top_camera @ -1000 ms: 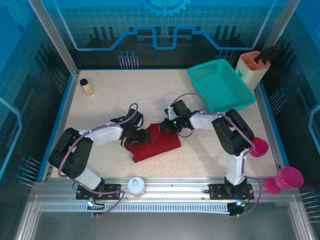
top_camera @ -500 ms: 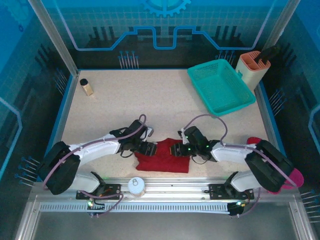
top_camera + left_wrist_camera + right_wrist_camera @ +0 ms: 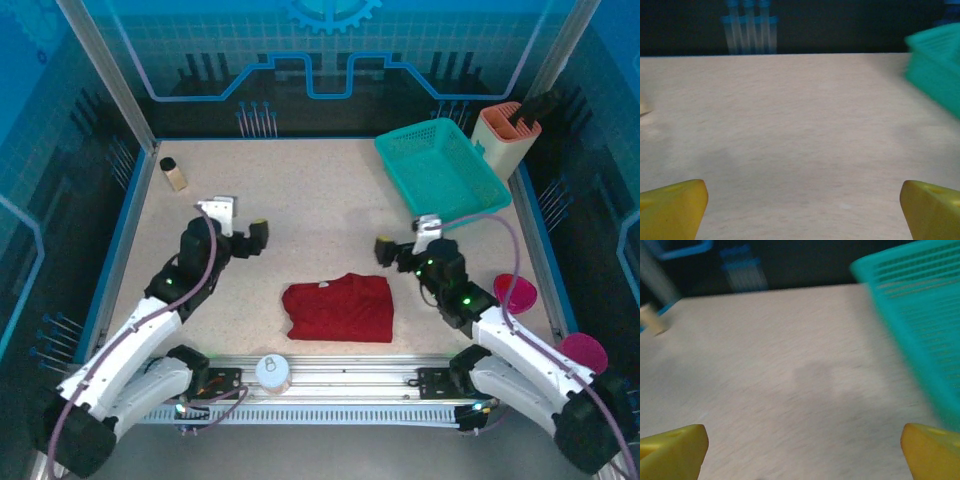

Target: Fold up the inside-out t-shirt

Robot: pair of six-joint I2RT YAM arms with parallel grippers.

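Aloft, left pincer (image 3: 801,202), right pincer (image 3: 802,445) splayed.

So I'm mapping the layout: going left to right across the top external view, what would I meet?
Small bottle → left gripper → t-shirt → pink cup → second pink cup.

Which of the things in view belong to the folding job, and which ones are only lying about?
Job: dark red t-shirt, lying between the two arms.
Lying about: teal basket; small bottle; peach holder; pink cup by the right arm; white roll on the front rail.
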